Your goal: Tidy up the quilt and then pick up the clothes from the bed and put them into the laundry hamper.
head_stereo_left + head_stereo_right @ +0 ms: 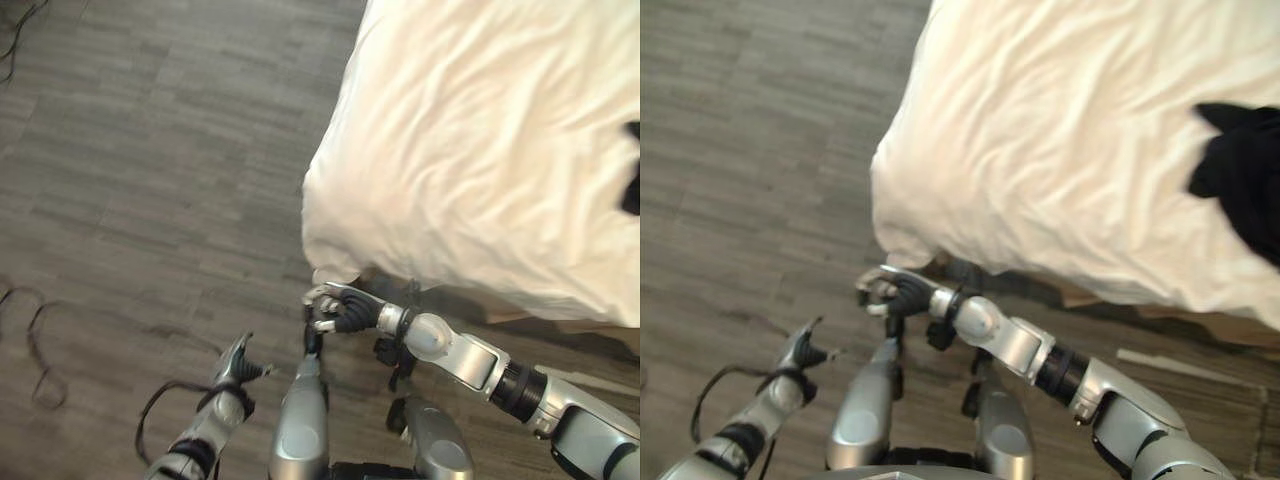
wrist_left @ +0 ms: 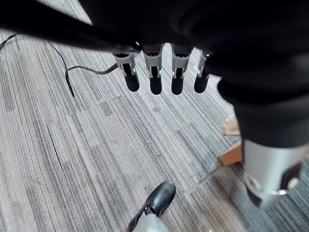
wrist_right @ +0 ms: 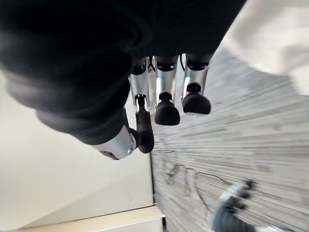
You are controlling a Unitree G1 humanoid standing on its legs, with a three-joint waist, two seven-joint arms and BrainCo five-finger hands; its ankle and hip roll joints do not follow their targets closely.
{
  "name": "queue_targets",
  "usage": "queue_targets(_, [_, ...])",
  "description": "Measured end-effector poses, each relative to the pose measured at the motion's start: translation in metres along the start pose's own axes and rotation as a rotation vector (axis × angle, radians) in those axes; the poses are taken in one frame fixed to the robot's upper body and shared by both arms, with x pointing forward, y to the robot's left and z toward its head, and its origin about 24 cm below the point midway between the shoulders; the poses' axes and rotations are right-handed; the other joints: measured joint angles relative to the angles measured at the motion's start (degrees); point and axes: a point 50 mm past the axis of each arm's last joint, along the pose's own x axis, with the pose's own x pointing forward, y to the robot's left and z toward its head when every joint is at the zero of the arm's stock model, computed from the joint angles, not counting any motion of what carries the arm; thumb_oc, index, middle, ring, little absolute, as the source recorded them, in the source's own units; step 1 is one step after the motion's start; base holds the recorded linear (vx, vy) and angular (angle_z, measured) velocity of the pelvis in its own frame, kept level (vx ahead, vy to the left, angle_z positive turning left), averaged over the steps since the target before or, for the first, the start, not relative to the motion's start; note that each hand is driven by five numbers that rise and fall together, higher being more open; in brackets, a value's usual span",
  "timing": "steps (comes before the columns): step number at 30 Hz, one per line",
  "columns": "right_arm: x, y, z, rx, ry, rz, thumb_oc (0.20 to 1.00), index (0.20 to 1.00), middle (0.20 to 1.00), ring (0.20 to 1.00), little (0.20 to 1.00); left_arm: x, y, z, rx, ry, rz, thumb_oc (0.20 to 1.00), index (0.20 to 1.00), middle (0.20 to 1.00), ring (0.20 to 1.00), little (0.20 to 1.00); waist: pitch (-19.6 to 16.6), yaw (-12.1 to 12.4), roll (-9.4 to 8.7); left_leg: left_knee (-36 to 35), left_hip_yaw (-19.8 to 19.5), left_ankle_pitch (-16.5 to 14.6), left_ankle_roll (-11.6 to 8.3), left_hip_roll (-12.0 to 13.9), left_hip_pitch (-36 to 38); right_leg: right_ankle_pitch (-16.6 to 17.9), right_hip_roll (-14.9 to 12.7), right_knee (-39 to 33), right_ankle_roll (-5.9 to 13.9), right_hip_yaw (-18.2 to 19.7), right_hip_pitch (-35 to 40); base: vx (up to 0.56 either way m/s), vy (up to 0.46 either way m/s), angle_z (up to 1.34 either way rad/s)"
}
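Observation:
A white quilt [image 1: 470,150] covers the bed, rumpled, with its near corner [image 1: 330,255] hanging down toward the floor. Dark clothes [image 1: 1245,175] lie on the quilt at the far right. My right hand [image 1: 345,310] is just below that hanging corner, close to it. Its fingers [image 3: 166,108] are nearly closed and hold nothing. My left hand [image 1: 235,370] hangs low over the floor to the left of the bed. Its fingers [image 2: 154,77] are straight and empty.
Grey plank flooring [image 1: 150,180] stretches wide to the left of the bed. A tan wooden bed frame [image 1: 1110,298] shows under the quilt's front edge.

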Motion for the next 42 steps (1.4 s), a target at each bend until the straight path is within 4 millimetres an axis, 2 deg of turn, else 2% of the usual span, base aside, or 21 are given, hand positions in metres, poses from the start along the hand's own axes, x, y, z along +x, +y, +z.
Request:
queue_targets(2, [0.004,-0.01,0.011,0.03,-0.072,-0.033,0.2,0.2,0.2,0.2,0.2,-0.006,-0.012,-0.01,0.003,0.037,-0.047,1.0,1.0,1.0,1.0,1.0,-2.9,-0.6,-1.03,-0.2,0.3,0.0,0.09,0.2,0.6,-0.1,0.1,0.0,-0.06,0.6,0.2,0.12,0.034,-0.16])
queue_targets(4, [0.005,-0.031,0.033,0.06,-0.174,-0.111,0.2,0.2,0.2,0.2,0.2,-0.013,-0.026,-0.015,-0.035,0.06,-0.089,1.0,1.0,1.0,1.0,1.0,-6.1,-1.4,-0.84,-2.3,0.6,0.6,0.49,-0.3,2.4,0.0,-0.2,0.0,0.2,0.7,0.9,0.11,0.034,-0.03])
queue_targets(8, [0.002,-0.055,0.045,0.057,-0.256,-0.259,0.2,0.2,0.2,0.2,0.2,-0.022,-0.045,-0.022,-0.108,0.105,-0.138,1.0,1.0,1.0,1.0,1.0,-9.8,-1.5,0.57,-2.4,1.4,0.3,0.82,-1.2,3.6,0.0,-1.2,0.0,0.23,1.3,1.6,0.09,0.019,-0.08])
queue_targets(10, [0.0,-0.062,0.035,0.063,-0.222,-0.321,0.2,0.2,0.2,0.2,0.2,-0.024,-0.052,-0.022,-0.185,0.128,-0.144,1.0,1.0,1.0,1.0,1.0,-10.9,-1.5,1.31,-2.4,1.4,0.2,0.93,-1.3,3.6,0.0,-1.3,0.0,0.23,1.2,1.7,0.01,-0.006,0.06])
queue_targets(15, [-0.034,-0.097,-0.039,0.08,0.108,-0.649,0.2,0.2,0.2,0.2,0.2,-0.031,-0.069,-0.029,-0.363,0.221,-0.174,1.0,1.0,1.0,1.0,1.0,-12.2,-1.5,3.3,-1.4,1.3,0.8,1.15,-1.2,0.0,-0.7,-1.3,1.0,1.32,1.3,-2.1,-0.14,0.002,0.03])
queue_targets(16, [-0.044,-0.105,-0.049,0.072,0.155,-0.711,0.2,0.2,0.2,0.2,0.2,-0.031,-0.071,-0.028,-0.355,0.219,-0.185,1.0,1.0,1.0,1.0,1.0,-12.0,-1.4,3.6,-0.3,0.9,0.7,1.23,-1.2,-2.0,-0.8,-1.4,1.9,1.21,1.4,-3.9,-0.17,0.017,0.11])
queue_targets(17, [-0.068,-0.121,-0.066,0.066,0.267,-0.845,0.2,0.2,0.2,0.2,0.2,-0.024,-0.071,-0.016,-0.334,0.186,-0.2,1.0,1.0,1.0,1.0,1.0,-10.6,-1.6,4.79,1.4,-0.2,1.0,1.55,-1.4,-5.4,-0.3,-1.6,2.6,1.25,0.8,-6.0,-0.11,0.007,0.19])
queue_targets(19, [-0.109,-0.135,-0.091,0.073,0.424,-1.014,0.2,0.2,0.2,0.2,0.2,-0.015,-0.068,0.005,-0.311,0.115,-0.21,1.0,1.0,1.0,1.0,1.0,-6.8,-1.5,6.4,3.0,-0.4,1.0,1.84,-1.6,-7.2,-0.2,-2.3,4.1,1.25,0.7,-7.5,-0.14,0.01,0.13])
queue_targets(21, [-0.13,-0.141,-0.093,0.064,0.434,-1.101,0.2,0.2,0.2,0.2,0.2,-0.011,-0.063,0.014,-0.32,0.084,-0.196,1.0,1.0,1.0,1.0,1.0,-3.8,-2.7,6.8,4.0,-0.2,0.8,1.82,-1.7,-8.3,-0.4,-2.7,5.3,1.5,1.1,-8.9,-0.06,0.008,-0.03])
queue_targets(24, [-0.141,-0.141,-0.089,0.072,0.372,-1.179,0.2,0.2,0.2,0.2,0.2,-0.006,-0.056,0.018,-0.364,0.087,-0.168,1.0,1.0,1.0,1.0,1.0,-0.4,-4.6,6.08,5.2,0.1,-0.2,2.29,-2.0,-8.1,-0.5,-3.1,6.0,1.23,1.7,-8.7,0.01,0.002,-0.07])
queue_targets(25, [-0.15,-0.135,-0.095,0.095,0.395,-1.205,0.2,0.2,0.2,0.2,0.2,-0.005,-0.055,0.018,-0.372,0.087,-0.163,1.0,1.0,1.0,1.0,1.0,-0.2,-4.5,5.7,5.2,0.2,-0.4,2.32,-2.0,-7.4,-0.6,-3.2,6.1,1.15,1.7,-8.0,0.06,-0.011,-0.01])
queue_targets(28, [-0.185,-0.091,-0.13,0.239,0.551,-1.276,0.2,0.2,0.2,0.2,0.2,-0.008,-0.053,0.005,-0.391,0.14,-0.142,1.0,1.0,1.0,1.0,1.0,-0.3,-4.5,3.95,4.8,0.6,-1.4,2.42,-2.1,-3.6,-0.9,-3.2,5.0,0.89,1.8,-4.2,0.09,-0.015,0.0])
queue_targets(30, [-0.215,-0.046,-0.162,0.371,0.802,-1.294,0.2,0.2,0.2,0.2,0.2,-0.012,-0.055,-0.009,-0.4,0.204,-0.138,1.0,1.0,1.0,1.0,1.0,-0.6,-4.9,3.24,3.6,0.6,-1.6,2.41,-2.4,-0.9,-0.7,-3.2,3.5,1.43,1.4,-1.2,0.12,-0.014,0.01])
queue_targets(31, [-0.238,-0.012,-0.178,0.455,0.953,-1.31,0.2,0.2,0.2,0.2,0.2,-0.016,-0.057,-0.018,-0.409,0.237,-0.138,1.0,1.0,1.0,1.0,1.0,-1.3,-5.2,2.9,2.2,0.8,-1.6,2.54,-2.5,0.4,-0.7,-3.1,2.0,1.34,1.3,0.3,0.09,-0.017,0.06])
queue_targets(32, [-0.26,0.026,-0.191,0.564,1.143,-1.322,0.539,0.539,0.539,0.539,0.539,-0.023,-0.061,-0.03,-0.423,0.29,-0.141,1.0,1.0,1.0,1.0,1.0,-2.1,-5.7,2.52,0.9,0.2,-1.2,2.3,-2.8,2.0,-0.2,-3.0,0.2,2.06,0.6,2.3,0.07,-0.02,0.12])
queue_targets(33, [-0.274,0.054,-0.194,0.617,1.26,-1.302,1.0,1.0,1.0,1.0,1.0,-0.028,-0.065,-0.038,-0.419,0.326,-0.152,1.0,1.0,1.0,1.0,1.0,-3.2,-5.9,2.56,0.3,0.0,-1.2,2.29,-2.8,2.2,-0.3,-2.9,0.0,2.06,0.3,2.6,0.05,-0.019,0.15])
queue_targets(35, [-0.304,0.126,-0.19,0.749,1.537,-1.189,1.0,1.0,1.0,1.0,1.0,-0.046,-0.078,-0.064,-0.423,0.445,-0.179,1.0,1.0,1.0,1.0,1.0,-5.9,-6.3,2.56,-1.5,-0.1,-0.7,2.11,-2.8,4.1,-0.5,-2.7,-0.1,1.9,-0.4,3.7,0.06,-0.021,0.03])
queue_targets(37, [-0.31,0.154,-0.185,0.783,1.621,-1.087,1.0,1.0,1.0,1.0,1.0,-0.059,-0.087,-0.078,-0.433,0.512,-0.202,1.0,1.0,1.0,1.0,1.0,-7.4,-6.2,2.65,-2.4,-0.3,-0.7,2.1,-2.6,5.6,-0.5,-2.4,-0.1,1.84,-1.1,4.9,0.09,-0.033,0.08])
queue_targets(39, [-0.305,0.17,-0.184,0.755,1.684,-0.91,1.0,1.0,1.0,1.0,1.0,-0.076,-0.099,-0.093,-0.453,0.598,-0.232,1.0,1.0,1.0,1.0,1.0,-10.6,-5.9,2.31,-2.5,-0.8,-1.1,1.93,-2.4,6.5,-1.2,-2.2,-0.2,1.61,-1.5,6.2,0.07,-0.045,0.2])
queue_targets(41, [-0.293,0.171,-0.186,0.72,1.664,-0.807,1.0,1.0,1.0,1.0,1.0,-0.092,-0.106,-0.107,-0.459,0.666,-0.253,1.0,1.0,1.0,1.0,1.0,-14.6,-4.8,1.6,-2.7,-1.6,-1.4,1.6,-2.5,6.6,-2.2,-2.3,-0.4,1.81,-1.8,6.6,0.04,-0.037,0.12])
queue_targets(42, [-0.278,0.162,-0.191,0.656,1.622,-0.727,1.0,1.0,1.0,1.0,1.0,-0.1,-0.11,-0.113,-0.461,0.689,-0.267,1.0,1.0,1.0,1.0,1.0,-16.2,-3.4,1.69,-2.8,-1.9,-1.6,1.35,-2.3,6.5,-2.6,-2.1,-0.4,1.76,-2.4,7.1,0.02,-0.019,0.09])
